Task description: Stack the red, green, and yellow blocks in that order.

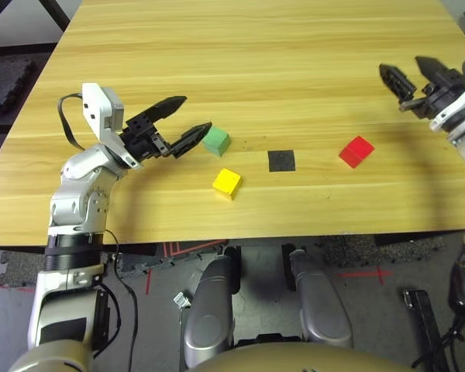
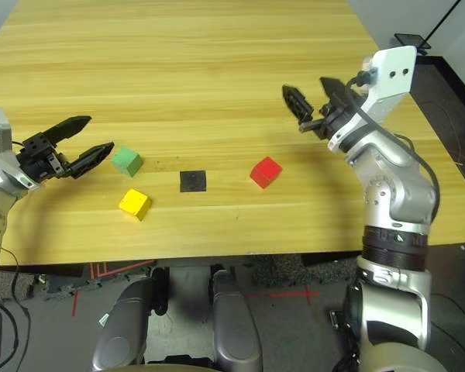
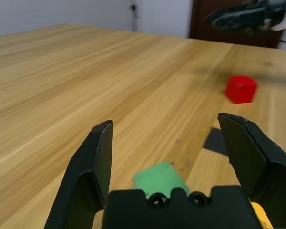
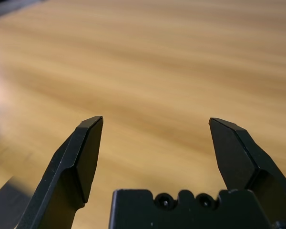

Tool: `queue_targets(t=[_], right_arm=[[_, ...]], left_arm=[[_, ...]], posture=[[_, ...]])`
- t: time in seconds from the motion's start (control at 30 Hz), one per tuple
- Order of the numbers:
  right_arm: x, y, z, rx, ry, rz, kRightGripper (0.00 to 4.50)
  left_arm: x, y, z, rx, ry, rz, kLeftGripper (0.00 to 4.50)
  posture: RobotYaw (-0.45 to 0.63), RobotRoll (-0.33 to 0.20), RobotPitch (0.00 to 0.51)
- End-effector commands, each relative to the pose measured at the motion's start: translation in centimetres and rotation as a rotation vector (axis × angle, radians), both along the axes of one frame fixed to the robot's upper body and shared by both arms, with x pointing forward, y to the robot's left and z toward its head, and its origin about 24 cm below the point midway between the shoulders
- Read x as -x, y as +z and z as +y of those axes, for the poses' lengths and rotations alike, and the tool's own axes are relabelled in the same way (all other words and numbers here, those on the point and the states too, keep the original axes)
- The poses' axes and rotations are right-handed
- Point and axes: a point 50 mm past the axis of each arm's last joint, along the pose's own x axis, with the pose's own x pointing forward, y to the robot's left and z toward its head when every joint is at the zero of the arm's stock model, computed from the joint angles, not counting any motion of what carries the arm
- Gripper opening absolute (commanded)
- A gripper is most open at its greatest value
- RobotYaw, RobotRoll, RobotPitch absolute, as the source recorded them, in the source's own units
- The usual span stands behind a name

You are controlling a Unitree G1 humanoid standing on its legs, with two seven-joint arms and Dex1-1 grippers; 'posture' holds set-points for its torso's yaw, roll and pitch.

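The green block (image 1: 216,141) sits left of centre on the wooden table (image 1: 294,46). The yellow block (image 1: 227,183) lies just in front of it, nearer the table's front edge. Well to the right is the red block (image 1: 356,151), standing alone. My left gripper (image 1: 194,114) is open immediately left of the green block, one fingertip close to its upper edge. In the left wrist view the green block (image 3: 159,179) lies low between the spread fingers (image 3: 97,157). My right gripper (image 1: 401,64) is open above the table, behind and to the right of the red block.
A flat black square patch (image 1: 281,160) lies on the table between the green and red blocks. The table's front edge (image 1: 240,232) runs close in front of the yellow block. Bare wood stretches across the far half of the table.
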Motion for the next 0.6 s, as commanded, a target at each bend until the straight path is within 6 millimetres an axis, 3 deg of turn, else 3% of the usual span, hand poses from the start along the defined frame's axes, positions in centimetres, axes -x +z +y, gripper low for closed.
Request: queue_targets(t=[0.03,0.27,0.6], right_arm=[[1.8,-1.2,1.0,0.095,0.128,0.100,4.50],[3.3,-2.8,-0.1,0.232,0.132,0.129,4.50],[3.4,-5.0,-0.3,0.223,0.095,0.102,4.50]], left_arm=[[-0.4,0.1,-0.8,-0.023,-0.111,0.025,4.47],[0.3,1.0,-3.0,-0.063,-0.321,0.022,4.47],[2.1,1.4,-4.5,-0.040,-0.371,0.010,4.47]], posture=[[0.19,-0.013,0.312],[0.16,-0.015,0.307],[0.18,0.004,0.291]])
